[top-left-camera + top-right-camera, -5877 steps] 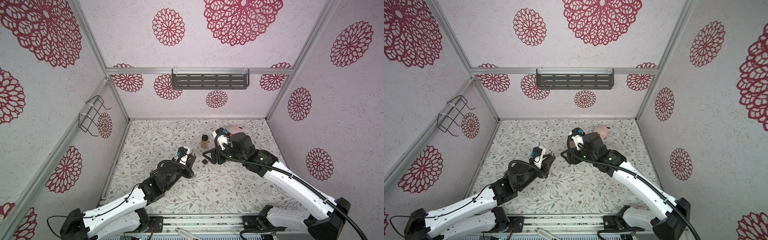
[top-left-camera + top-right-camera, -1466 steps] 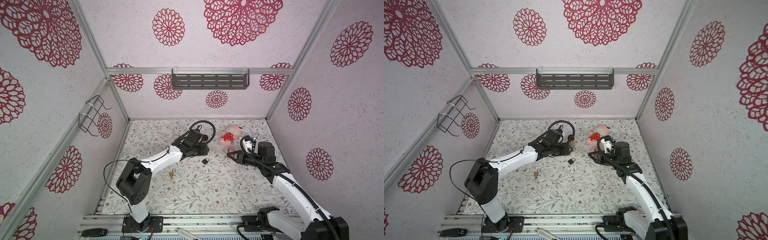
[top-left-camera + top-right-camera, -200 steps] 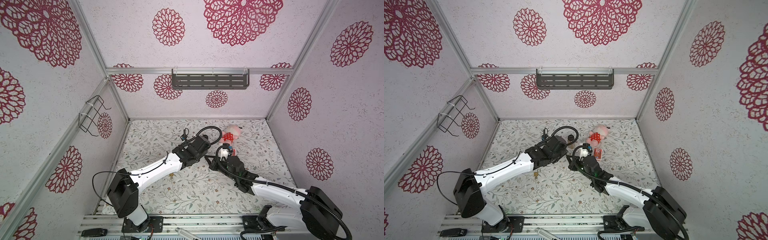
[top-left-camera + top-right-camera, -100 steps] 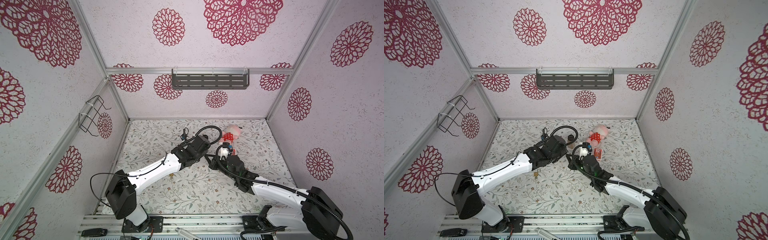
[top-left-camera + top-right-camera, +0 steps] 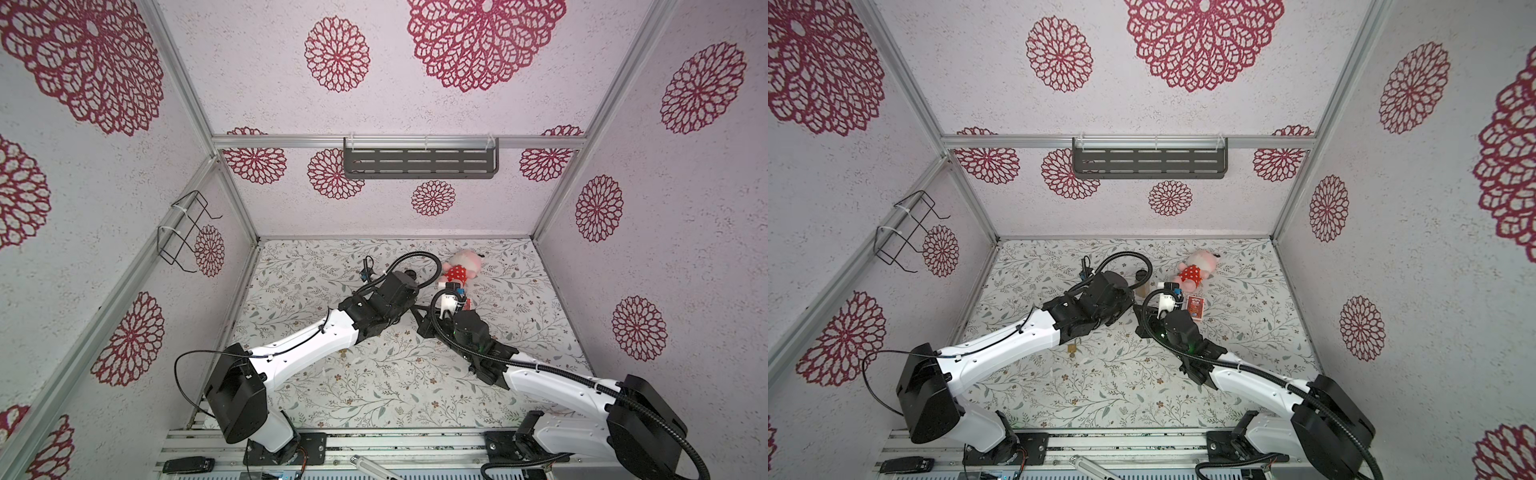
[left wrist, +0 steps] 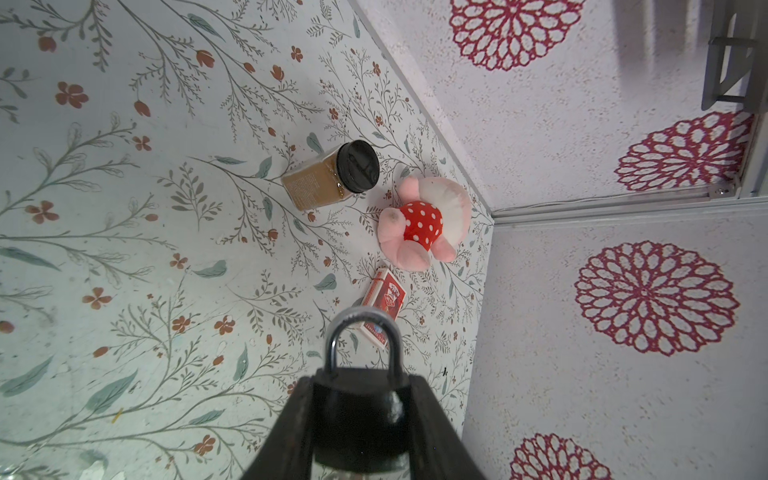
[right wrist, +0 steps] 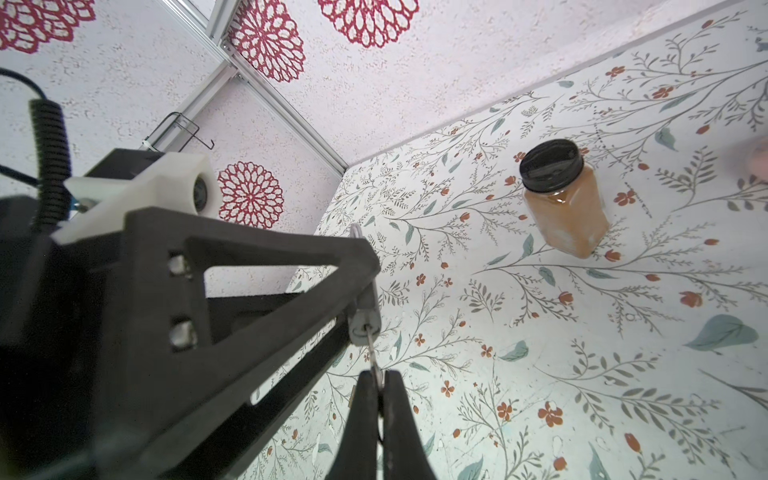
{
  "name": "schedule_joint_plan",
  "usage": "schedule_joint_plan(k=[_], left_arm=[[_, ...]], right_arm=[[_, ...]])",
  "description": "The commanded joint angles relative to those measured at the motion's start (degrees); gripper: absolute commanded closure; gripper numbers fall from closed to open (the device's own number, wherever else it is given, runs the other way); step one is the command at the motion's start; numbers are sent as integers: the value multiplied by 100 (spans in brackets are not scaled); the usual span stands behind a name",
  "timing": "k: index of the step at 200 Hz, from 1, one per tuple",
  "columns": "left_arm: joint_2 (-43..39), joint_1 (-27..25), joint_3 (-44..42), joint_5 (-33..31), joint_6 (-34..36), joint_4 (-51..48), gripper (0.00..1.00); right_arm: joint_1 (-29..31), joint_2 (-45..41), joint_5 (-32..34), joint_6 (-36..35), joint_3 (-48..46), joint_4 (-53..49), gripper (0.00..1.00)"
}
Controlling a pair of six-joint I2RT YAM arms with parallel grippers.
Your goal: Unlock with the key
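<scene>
desk (image 5: 374, 395): x1, floral top.
arms: x2, meeting over mid-desk, left from near-left, right from near-right.
plush toy (image 6: 419, 224): x1, pink, red dotted dress, far right, clear of the work.
jar (image 7: 565, 208): x1, brown fill, black lid, upright, far side of the meeting point.
card pack (image 6: 384, 299): x1, red, flat, just near of the plush toy.
left fingers (image 6: 426, 409): narrow, clamped on the padlock body from both sides.
padlock (image 6: 357, 419): x1, dark, held off the desk over its middle; shackle (image 6: 362, 320) has both legs seated, reads as locked.
right fingers (image 7: 395, 399): pinched tight on the key's head.
key (image 7: 372, 351): x1, blade runs straight from right fingers to the padlock's base.
relation: padlock sits just far-left of right fingers; key's long axis in line with the padlock's, shackle end pointing away; tip at the keyway, depth can't tell. Right arm does the turning, left only braces, I'd say.
brass bit (image 5: 1072, 347): x1, tiny, on desk beside left forearm; can't tell what.
</scene>
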Motion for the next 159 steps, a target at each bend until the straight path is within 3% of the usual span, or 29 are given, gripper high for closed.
schedule_joint_plan(k=[1, 34, 90, 117, 159], left_arm=[[-165, -237, 111, 7, 61, -6, 100], [-83, -320, 241, 8, 56, -103, 100], [-199, -270, 117, -202, 98, -8, 100], [-253, -194, 92, -401, 134, -138, 100], [-384, -109, -68, -455, 130, 1, 100]], right_arm=[[-28, -129, 300, -405, 321, 231, 100], [-24, -131, 299, -552, 372, 335, 100], [-31, -144, -294, -601, 277, 567, 100], [-57, -284, -557, -620, 192, 538, 77], [-223, -377, -921, -152, 84, 280, 79]])
